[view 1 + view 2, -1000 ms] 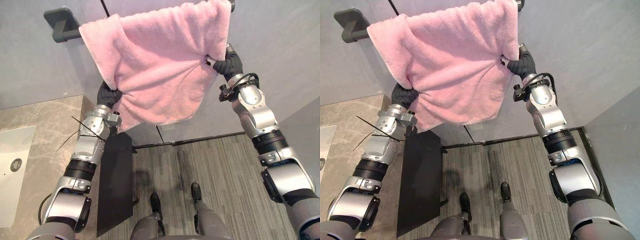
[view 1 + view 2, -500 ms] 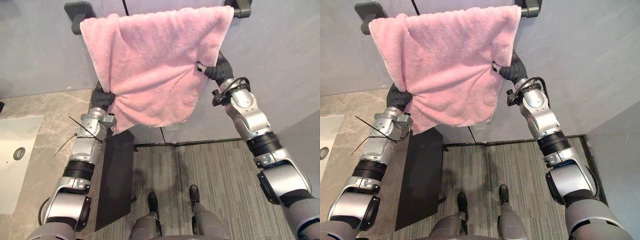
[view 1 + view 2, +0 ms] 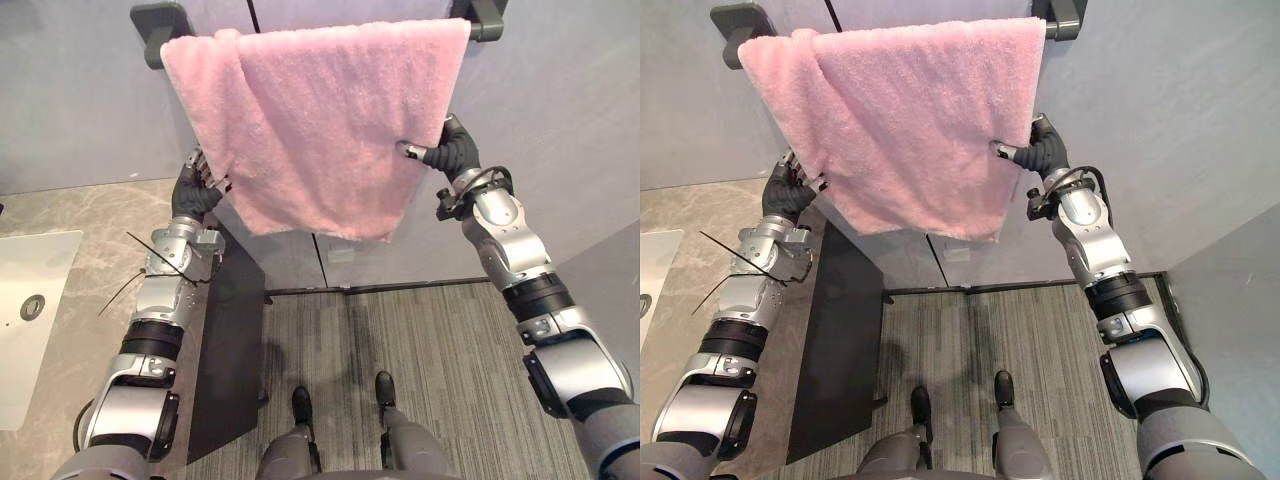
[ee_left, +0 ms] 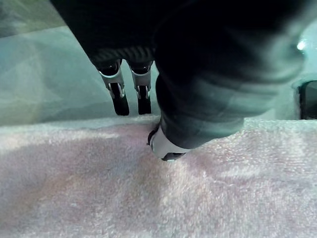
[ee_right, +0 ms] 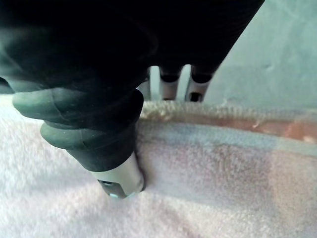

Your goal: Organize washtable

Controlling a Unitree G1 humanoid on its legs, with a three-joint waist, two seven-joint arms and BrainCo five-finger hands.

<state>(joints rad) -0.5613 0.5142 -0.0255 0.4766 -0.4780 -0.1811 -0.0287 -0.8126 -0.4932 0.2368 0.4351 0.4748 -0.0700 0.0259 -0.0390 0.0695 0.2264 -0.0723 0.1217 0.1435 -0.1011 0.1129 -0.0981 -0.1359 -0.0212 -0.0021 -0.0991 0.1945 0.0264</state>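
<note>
Pink towel (image 3: 320, 120) draped over dark towel bar (image 3: 152, 20) on grey wall (image 3: 560, 100), covering the bar almost end to end. Lower hem slants, lower toward the right.

Right hand (image 3: 447, 155) at the towel's right edge: thumb on front, fingers behind, pinching the cloth.

Left hand (image 3: 193, 187) at the left edge: fingers straight and loose beside the edge, thumb tip resting on the towel.

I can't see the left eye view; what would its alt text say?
A pink towel hangs over a dark wall rail. The right hand pinches its right edge; the left hand is at its left edge. A stone counter with a white sink lies lower left.
</note>
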